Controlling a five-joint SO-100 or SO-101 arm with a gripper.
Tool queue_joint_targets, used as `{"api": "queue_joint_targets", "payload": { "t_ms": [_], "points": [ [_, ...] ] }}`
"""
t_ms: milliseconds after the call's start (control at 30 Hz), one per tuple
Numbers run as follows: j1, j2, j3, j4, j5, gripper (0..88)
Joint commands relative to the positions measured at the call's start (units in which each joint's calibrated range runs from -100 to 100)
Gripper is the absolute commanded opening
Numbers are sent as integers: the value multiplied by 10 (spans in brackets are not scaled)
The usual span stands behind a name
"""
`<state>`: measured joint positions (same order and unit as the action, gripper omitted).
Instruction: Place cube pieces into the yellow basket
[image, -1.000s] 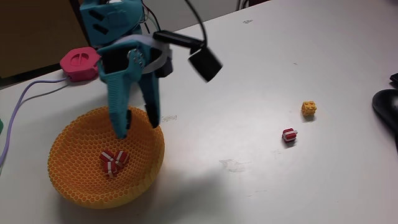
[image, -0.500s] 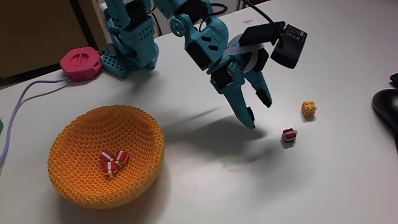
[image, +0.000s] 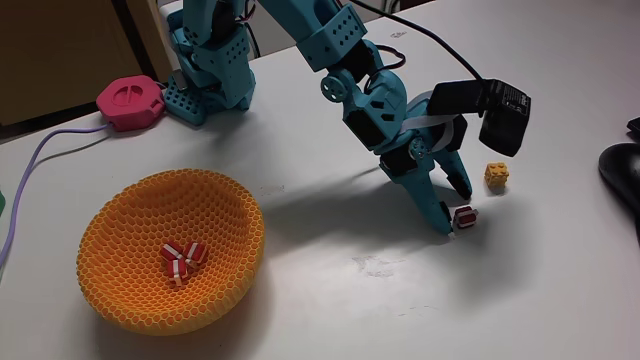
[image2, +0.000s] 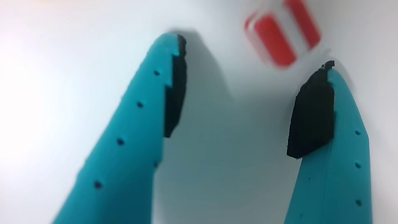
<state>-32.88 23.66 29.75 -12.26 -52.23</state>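
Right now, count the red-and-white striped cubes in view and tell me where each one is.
4 visible for certain: three clustered at the bottom of the yellow basket at and, one on the table by the end effector at. More may be hidden in that cluster.

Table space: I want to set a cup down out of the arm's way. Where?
Bare table lies in front, between the yellow basket and the dark object. It is crowded around the gripper, red cube and yellow cube.
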Motion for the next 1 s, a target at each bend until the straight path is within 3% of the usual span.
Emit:
{"api": "queue_joint_targets", "payload": {
  "t_ms": [0,200,267,300,467,733,967],
  "points": [
    [-1,27,-78,-19,-1,280],
    [16,52,-95,-19,-1,210],
    [18,52,-88,-19,-2,113],
    [20,53,-84,-21,2,22],
    [37,8,-83,-3,72,0],
    [158,-266,-167,438,263,0],
    [398,-512,52,538,347,0]
  ]
}}
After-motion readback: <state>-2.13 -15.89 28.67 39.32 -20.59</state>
